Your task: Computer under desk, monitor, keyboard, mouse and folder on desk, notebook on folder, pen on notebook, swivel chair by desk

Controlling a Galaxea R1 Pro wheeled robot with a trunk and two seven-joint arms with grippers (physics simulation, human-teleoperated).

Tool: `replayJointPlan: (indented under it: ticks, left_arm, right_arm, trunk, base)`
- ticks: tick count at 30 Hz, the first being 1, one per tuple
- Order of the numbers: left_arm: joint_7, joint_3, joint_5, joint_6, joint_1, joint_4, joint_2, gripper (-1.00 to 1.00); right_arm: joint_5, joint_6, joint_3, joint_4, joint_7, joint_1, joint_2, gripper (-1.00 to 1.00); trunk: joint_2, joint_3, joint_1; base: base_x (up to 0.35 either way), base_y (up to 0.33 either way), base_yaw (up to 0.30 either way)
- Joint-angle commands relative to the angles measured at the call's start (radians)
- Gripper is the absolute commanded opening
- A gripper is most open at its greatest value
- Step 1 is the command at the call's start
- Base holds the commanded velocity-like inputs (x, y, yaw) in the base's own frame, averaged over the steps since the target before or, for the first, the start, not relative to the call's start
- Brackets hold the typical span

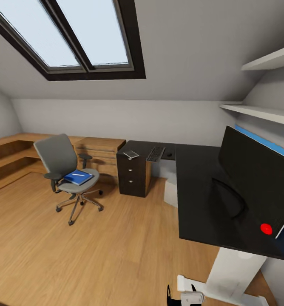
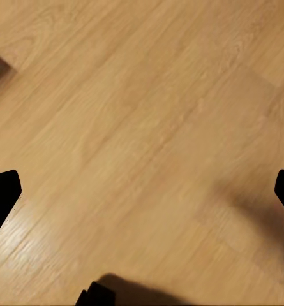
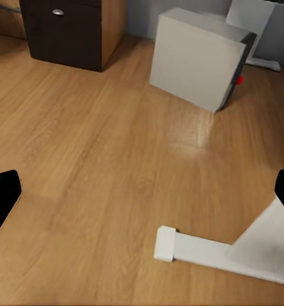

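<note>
Two end effectors hang over the wooden floor, each with fingers spread wide and nothing between them: the left end effector and the right end effector. A folder (blue) lies on the swivel chair. The monitor and keyboard sit on the black table; the computer stands beneath.
</note>
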Motion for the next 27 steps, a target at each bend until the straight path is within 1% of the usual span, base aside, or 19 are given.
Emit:
replayJointPlan:
  ticks: [1,22,27]
  left_arm:
    - [-0.002,-0.001,0.009,-0.002,0.0,0.001,0.0,1.0]
    - [-0.002,-0.001,0.01,-0.002,0.0,0.004,-0.001,1.0]
    - [-0.002,-0.001,0.01,-0.002,0.0,0.004,-0.001,1.0]
  right_arm:
    - [-0.01,-0.004,0.009,0.001,-0.003,-0.001,0.0,1.0]
    - [-0.011,-0.004,0.008,0.001,-0.002,-0.001,0.0,1.0]
    - [-0.011,-0.004,0.008,0.001,-0.002,-0.001,0.0,1.0]
  trunk:
    - [-0.001,-0.001,0.001]
    - [-0.001,-0.001,0.001]
    - [-0.001,-0.001,0.001]
  base:
    - [0.253,0.259,0.0]
    - [0.243,0.268,-0.001]
    - [0.254,0.254,-0.134]
